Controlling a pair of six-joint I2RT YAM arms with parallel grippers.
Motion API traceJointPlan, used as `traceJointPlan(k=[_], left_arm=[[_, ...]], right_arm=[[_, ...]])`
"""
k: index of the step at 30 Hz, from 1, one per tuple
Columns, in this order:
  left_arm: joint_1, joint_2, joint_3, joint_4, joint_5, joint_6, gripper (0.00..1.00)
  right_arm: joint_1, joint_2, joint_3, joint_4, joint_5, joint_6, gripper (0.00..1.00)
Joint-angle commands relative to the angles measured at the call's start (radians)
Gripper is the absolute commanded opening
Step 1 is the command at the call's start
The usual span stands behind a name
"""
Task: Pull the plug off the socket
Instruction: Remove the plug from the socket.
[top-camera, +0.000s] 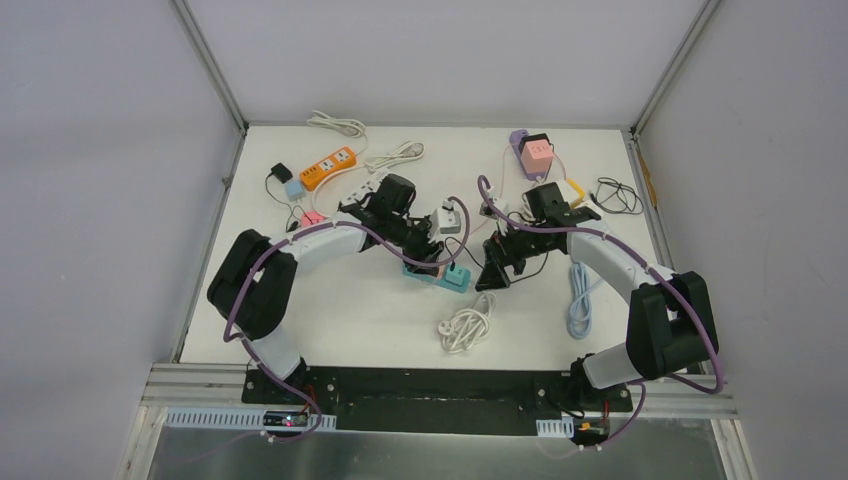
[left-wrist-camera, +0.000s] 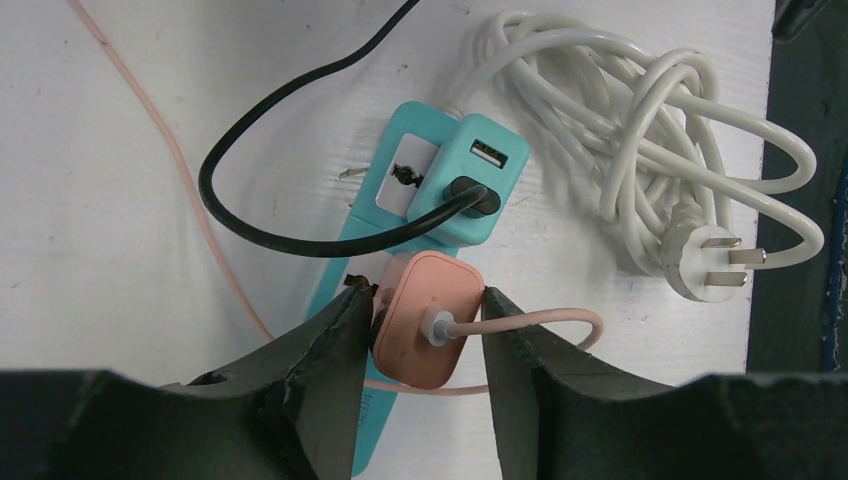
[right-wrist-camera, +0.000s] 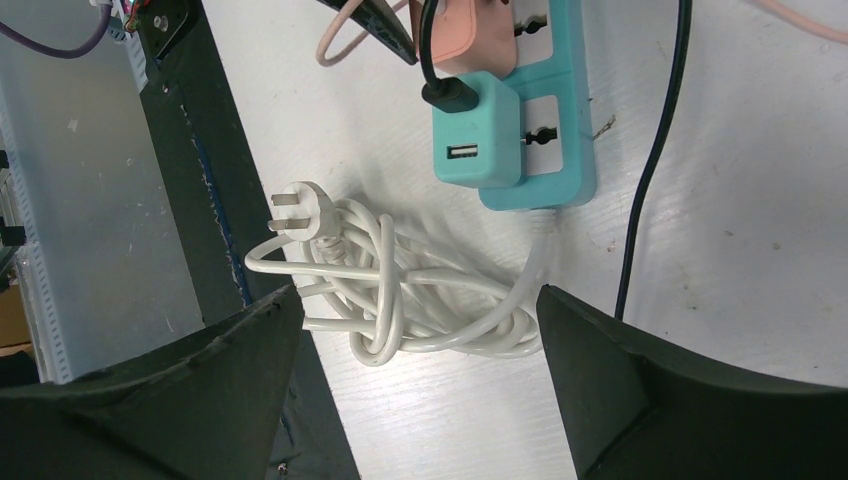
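Your left pincer (left-wrist-camera: 425, 325) is pinching the pink plug (left-wrist-camera: 425, 300) from both sides. That plug sits on the teal power strip (left-wrist-camera: 412, 125) mid-desk (top-camera: 350, 310), right next to a teal USB charger (left-wrist-camera: 480, 170). Your right pincer (right-wrist-camera: 417, 300) is spread wide, hanging over the bundled white cord (right-wrist-camera: 380, 250).

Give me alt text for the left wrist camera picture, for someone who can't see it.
The left hand grips a pink plug by its sides, plugged into a teal power strip. Next along the strip, a teal USB adapter carries a black cable; a coiled white cord lies loose to the right.
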Motion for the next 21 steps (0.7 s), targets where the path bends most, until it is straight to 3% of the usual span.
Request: traceJointPlan(k=[1, 8, 13, 17, 21], left_arm=[[-0.014, 0.002, 0.008, 0.011, -0.019, 0.036, 0.41], [-0.044, -0.022, -0.044, 0.023, -0.095, 0.038, 0.33], [-0.055, -0.054, -0.098, 0.084, -0.126, -0.013, 0.15], [-0.079, -0.102, -0.167, 0.164, -0.175, -0.068, 0.0], [-0.112, -0.174, -0.254, 0.269, -0.244, -0.124, 0.0]], right_arm=[[-0.006, -0.007, 0.001, 0.02, -0.033, -0.01, 0.9], [-0.007, -0.008, -0.011, 0.074, -0.022, 0.061, 0.9], [0.013, -0.003, -0.021, 0.106, 0.031, 0.08, 0.9], [0.046, -0.019, -0.04, 0.144, 0.113, -0.016, 0.89], [0.05, 0.014, -0.013, 0.156, 0.11, -0.155, 0.84]])
